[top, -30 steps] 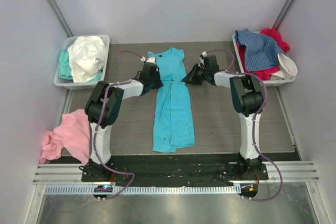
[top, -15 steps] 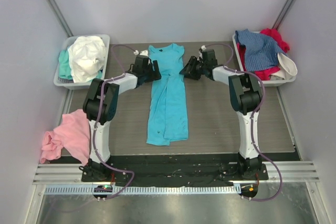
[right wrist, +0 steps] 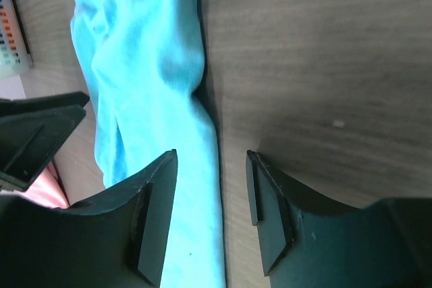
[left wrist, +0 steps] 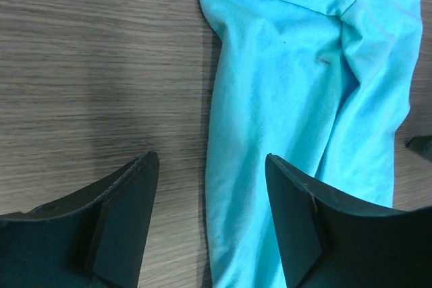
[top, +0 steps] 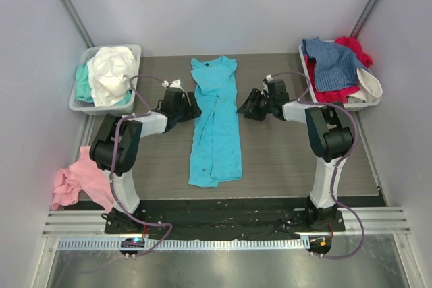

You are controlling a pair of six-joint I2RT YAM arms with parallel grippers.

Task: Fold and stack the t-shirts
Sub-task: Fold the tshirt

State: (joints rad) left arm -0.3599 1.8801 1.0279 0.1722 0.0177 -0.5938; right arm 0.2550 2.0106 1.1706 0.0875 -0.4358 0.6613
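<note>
Nearest my bases, a pink t-shirt (top: 84, 173) lies bunched beside my left arm at the table's (top: 290, 153) edge, waiting for its turn. In front of me the turquoise t-shirt (top: 216, 126) runs down the middle of the table as a long narrow strip, hem towards me and round neck at the far end. Its sides seem to be folded in, so I judge the lengthwise fold done.

My left gripper (top: 191, 107) sits low just beside the strip's left edge, jaws apart and empty. From my left wrist I see one finger over bare wood and the other over cloth, pinching nothing. My right gripper (top: 245, 104) mirrors it on the other side, also spread and holding nothing, with the shirt's edge running between its fingers. I flank the upper half this way, I think, so that both hands can take the collar end evenly for a crosswise fold.

Farther back, the left tray (top: 101, 108) holds a white t-shirt (top: 111, 72) over a mint t-shirt (top: 82, 84). The right tray (top: 354, 106) holds a denim-blue t-shirt (top: 334, 65) on a red t-shirt (top: 354, 50), none of them folded.
</note>
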